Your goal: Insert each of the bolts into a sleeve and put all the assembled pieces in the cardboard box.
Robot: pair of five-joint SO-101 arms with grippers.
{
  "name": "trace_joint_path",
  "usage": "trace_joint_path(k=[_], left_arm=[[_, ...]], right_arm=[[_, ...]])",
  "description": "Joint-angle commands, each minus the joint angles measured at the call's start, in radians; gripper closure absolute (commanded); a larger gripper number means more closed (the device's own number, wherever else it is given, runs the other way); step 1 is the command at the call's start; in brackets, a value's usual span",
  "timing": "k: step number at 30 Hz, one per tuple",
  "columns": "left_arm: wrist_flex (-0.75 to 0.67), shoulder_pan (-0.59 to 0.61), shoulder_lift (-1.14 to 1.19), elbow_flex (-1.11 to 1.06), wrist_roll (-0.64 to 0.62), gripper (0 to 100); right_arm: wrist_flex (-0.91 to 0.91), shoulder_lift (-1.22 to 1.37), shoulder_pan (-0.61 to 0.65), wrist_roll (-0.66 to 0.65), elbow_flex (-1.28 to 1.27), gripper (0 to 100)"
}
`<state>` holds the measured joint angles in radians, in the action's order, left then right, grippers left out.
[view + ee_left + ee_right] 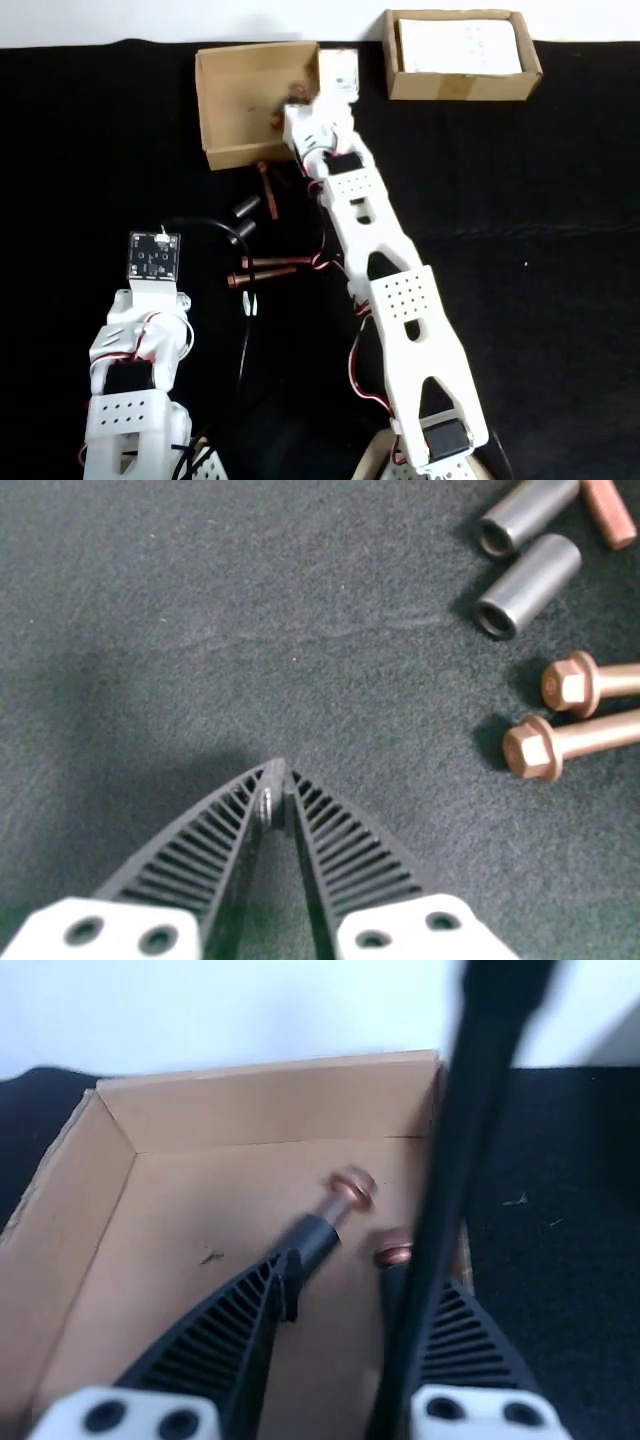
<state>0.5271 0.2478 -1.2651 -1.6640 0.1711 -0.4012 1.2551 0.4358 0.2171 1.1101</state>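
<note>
While right claw [342,1268] hung parted over box [230,1110] w/ sleeved bolts [320,1228] inside, left claw [278,780] sat pinched closed above tabletop [200,630].

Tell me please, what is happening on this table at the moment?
The right gripper hangs open over the brown cardboard box, with an assembled piece, a copper bolt in a dark grey sleeve, just ahead of it. A second copper bolt head shows beside it. The left gripper is shut above the black mat, close to two empty dark grey metal sleeves and two loose copper hex-head bolts, not yet assembled.
</note>
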Motion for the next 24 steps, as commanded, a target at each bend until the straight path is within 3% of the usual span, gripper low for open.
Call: trace_joint_path(k=[1, 8, 15, 18, 24], left_arm=[[-0.011, 0.027, -0.015, 0.015, -0.002, 99], [0.068, 0.067, -0.008, 0.067, -0.049, 98], [0.178, 0.102, 0.079, 0.168, -0.115, 92], [0.178, 0.101, 0.265, 0.266, -0.115, 92], [0.236, 0.101, 0.791, 0.591, -0.115, 92]], right_arm=[[-0.128, -0.107, 0.025, -0.006, 0.136, 84.2], [-0.611, -0.214, 0.058, -0.006, 0.383, 84.2], [-1.132, -0.263, 0.153, 0.0, 0.429, 84.3], [-1.224, -0.245, 0.217, 0.069, 0.427, 84.3], [-1.225, -0.177, 0.3, 0.242, 0.426, 84.3]])
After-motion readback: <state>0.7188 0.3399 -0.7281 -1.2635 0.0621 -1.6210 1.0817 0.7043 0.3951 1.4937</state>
